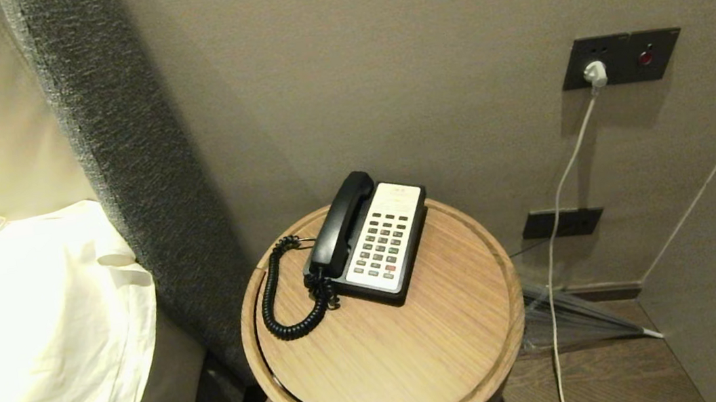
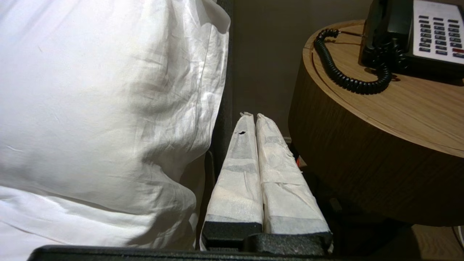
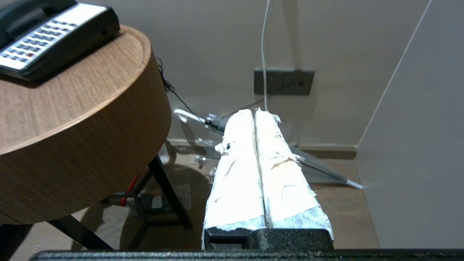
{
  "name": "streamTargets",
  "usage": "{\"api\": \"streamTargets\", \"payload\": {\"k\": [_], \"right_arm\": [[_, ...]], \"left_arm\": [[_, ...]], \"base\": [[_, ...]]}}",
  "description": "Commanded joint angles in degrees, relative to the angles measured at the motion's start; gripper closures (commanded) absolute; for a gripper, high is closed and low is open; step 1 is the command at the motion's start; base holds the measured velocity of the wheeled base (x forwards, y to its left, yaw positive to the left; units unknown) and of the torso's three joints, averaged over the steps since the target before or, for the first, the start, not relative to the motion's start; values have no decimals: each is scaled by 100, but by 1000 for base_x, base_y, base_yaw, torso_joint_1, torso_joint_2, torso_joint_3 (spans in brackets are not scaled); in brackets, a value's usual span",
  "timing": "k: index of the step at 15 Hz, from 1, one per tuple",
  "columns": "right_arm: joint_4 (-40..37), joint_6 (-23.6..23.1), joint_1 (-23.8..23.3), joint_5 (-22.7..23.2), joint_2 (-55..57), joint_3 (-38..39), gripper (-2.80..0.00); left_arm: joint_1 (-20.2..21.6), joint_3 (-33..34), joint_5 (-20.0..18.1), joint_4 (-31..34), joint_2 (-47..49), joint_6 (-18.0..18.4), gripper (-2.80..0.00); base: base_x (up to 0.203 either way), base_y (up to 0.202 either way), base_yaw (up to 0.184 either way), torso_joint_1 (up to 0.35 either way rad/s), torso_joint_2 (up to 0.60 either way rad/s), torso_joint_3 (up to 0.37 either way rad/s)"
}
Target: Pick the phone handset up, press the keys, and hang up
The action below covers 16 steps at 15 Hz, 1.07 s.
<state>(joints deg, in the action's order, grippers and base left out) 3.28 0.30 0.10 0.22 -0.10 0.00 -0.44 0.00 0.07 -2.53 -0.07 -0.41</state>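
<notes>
In the head view we see the phone handset [image 1: 342, 225] lying in its cradle along the left side of the phone base [image 1: 408, 277], just above the centre of the frame. The keys [image 1: 382, 244] sit in rows on the cream faceplate immediately right of the handset, one red key among the grey ones. A black coiled cord [image 1: 284, 292] loops from the handset's lower end out across the round wooden surface [image 1: 390, 354] toward the left. Neither arm shows in this view.

In the left wrist view we find the left gripper [image 2: 252, 115] at lower centre, its taped jaws pressed together and holding nothing, low between a white pillow [image 2: 101, 108] on the left and the wooden surface's curved side on the right.

In the right wrist view the right gripper [image 3: 255, 111] sits at lower centre, jaws likewise closed on nothing, beside the surface at the frame's left. Behind it we see a white cable [image 3: 264, 54] running up the wall and a folded umbrella [image 3: 319, 168] lying on the floor.
</notes>
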Motion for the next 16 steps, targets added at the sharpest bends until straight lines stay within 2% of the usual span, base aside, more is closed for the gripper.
{"api": "streamTargets", "payload": {"k": [1, 7, 16], "right_arm": [[6, -4, -1, 4, 9, 114, 0], [6, -13, 8, 13, 2, 114, 0], [-11, 13, -1, 13, 1, 114, 0]], "left_arm": [[0, 97, 1, -2, 7, -2, 0], [0, 97, -4, -2, 7, 8, 0], [0, 97, -7, -2, 7, 33, 0]], "base": [[0, 0, 0, 2, 2, 202], [0, 0, 0, 2, 3, 176], [0, 0, 0, 0, 0, 10]]}}
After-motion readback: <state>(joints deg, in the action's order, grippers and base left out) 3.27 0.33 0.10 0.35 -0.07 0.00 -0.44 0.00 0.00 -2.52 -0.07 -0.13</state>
